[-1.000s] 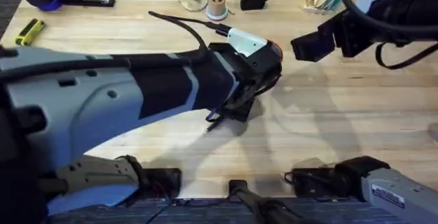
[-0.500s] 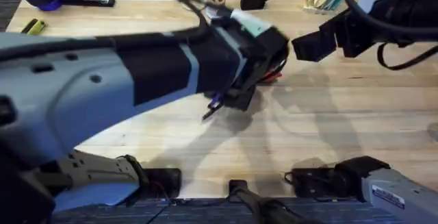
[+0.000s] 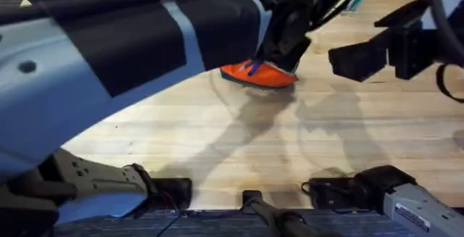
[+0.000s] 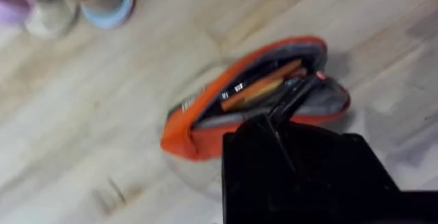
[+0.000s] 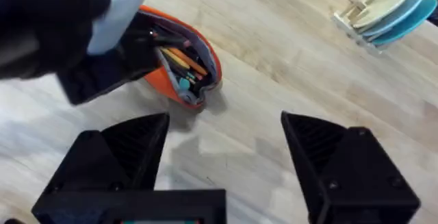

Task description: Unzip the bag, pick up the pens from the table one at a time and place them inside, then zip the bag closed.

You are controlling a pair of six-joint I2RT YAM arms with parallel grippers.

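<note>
Two robot arms work over an orange pencil pouch (image 3: 259, 74) lying unzipped near the middle of the light wooden table (image 3: 290, 150), its grey lining and several pens and pencils (image 5: 179, 58) visible through the gaping mouth. The left arm, looming large under the overhead camera, reaches across with its gripper (image 3: 286, 45) directly above the pouch; its black fingers are pressed together, and a slim black pen (image 4: 291, 97) appears to slant into the opening beneath them. The right gripper (image 5: 226, 162) hangs just right of the pouch, its two fingers spread wide and holding nothing. The pen-loading step looks close to finished. The next move likely calls for finding the small pull tab and steadying the fabric for zipping, the pouch's open mouth being soft and slack.
</note>
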